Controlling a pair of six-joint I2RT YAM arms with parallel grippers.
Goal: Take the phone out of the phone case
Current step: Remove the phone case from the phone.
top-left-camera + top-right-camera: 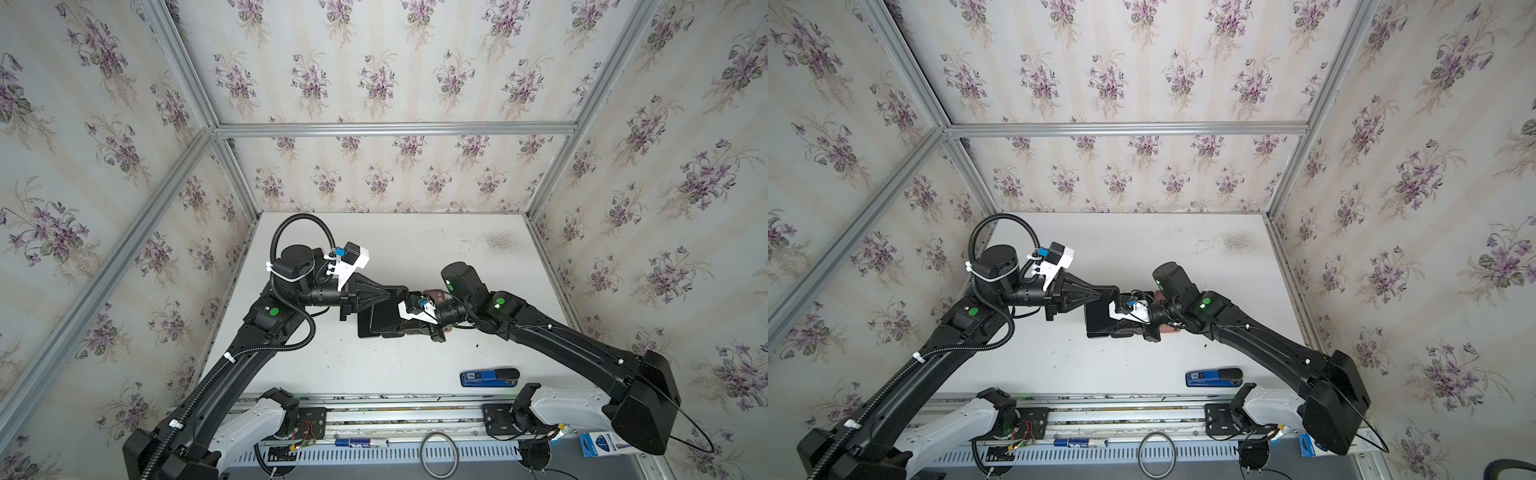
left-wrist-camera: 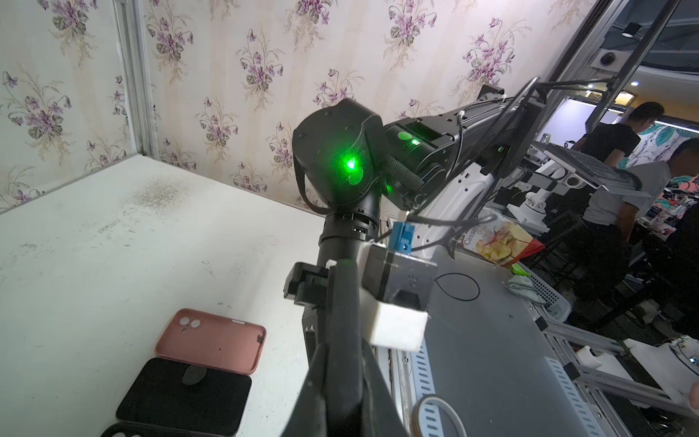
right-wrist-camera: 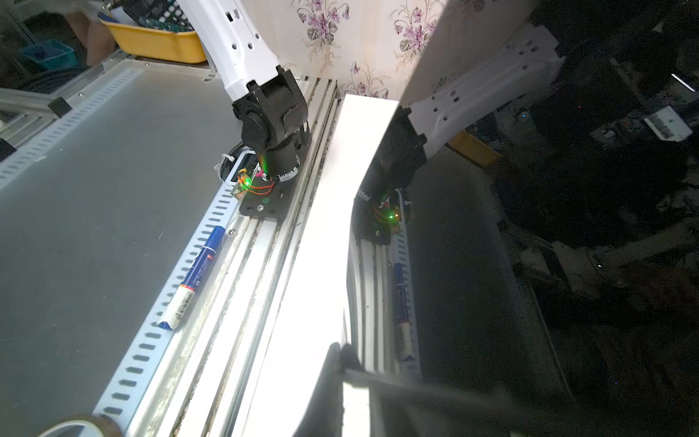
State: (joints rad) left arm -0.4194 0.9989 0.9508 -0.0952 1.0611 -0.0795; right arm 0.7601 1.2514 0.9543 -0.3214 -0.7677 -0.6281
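A black phone hangs above the table between both arms. It is black all over, so I cannot tell the phone case from the phone. My left gripper is shut on one end. In the left wrist view the phone shows edge-on, running away from the left gripper. My right gripper is shut on the other end. In the right wrist view the right gripper pinches the phone's rim, and the glossy screen mirrors the arm base.
On the white table, a pink case and a black one lie flat under the arms. A blue and black tool lies near the front edge. A marker and a tape roll lie by the rail.
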